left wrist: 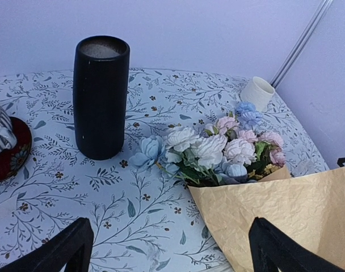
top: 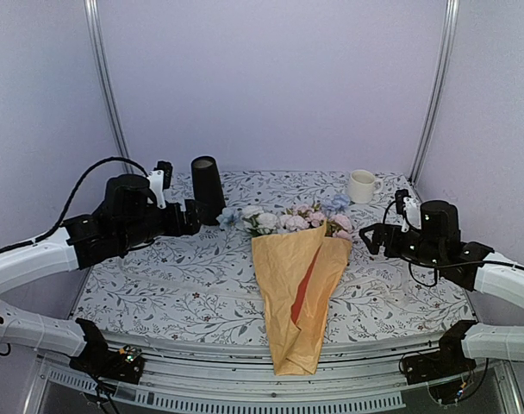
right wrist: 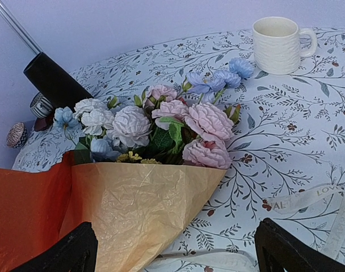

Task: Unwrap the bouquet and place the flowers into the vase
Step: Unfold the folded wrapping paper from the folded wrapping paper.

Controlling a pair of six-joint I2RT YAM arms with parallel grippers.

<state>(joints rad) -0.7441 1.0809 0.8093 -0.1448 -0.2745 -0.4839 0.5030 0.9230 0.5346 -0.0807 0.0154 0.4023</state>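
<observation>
In the overhead view, the left claw (top: 191,217) sits at middle left with its fingers spread wide and nothing between them. It points toward the centre of the frame. Just right of it and slightly higher stands the black vase (top: 207,188), upright, mouth open. The left wrist view also shows a striped cup on a red saucer (left wrist: 3,141) at its left edge.

The bouquet (top: 298,289) lies flat in the centre. Its long axis runs from the narrow paper tip at bottom centre, which overhangs the near table edge, up to the flowers (top: 292,217) in the middle of the frame. The paper is still wrapped around the stems, with a strip of orange lining showing. A white mug (top: 361,185) stands at upper right.

The right claw (top: 371,238), at middle right, is also spread and empty. In its own view a pale ribbon (right wrist: 308,198) lies on the cloth at lower right.

The two claws flank the wide end of the cone, one on each side of the axis. The right one looks slightly nearer the paper edge, and the left nearer the vase.
</observation>
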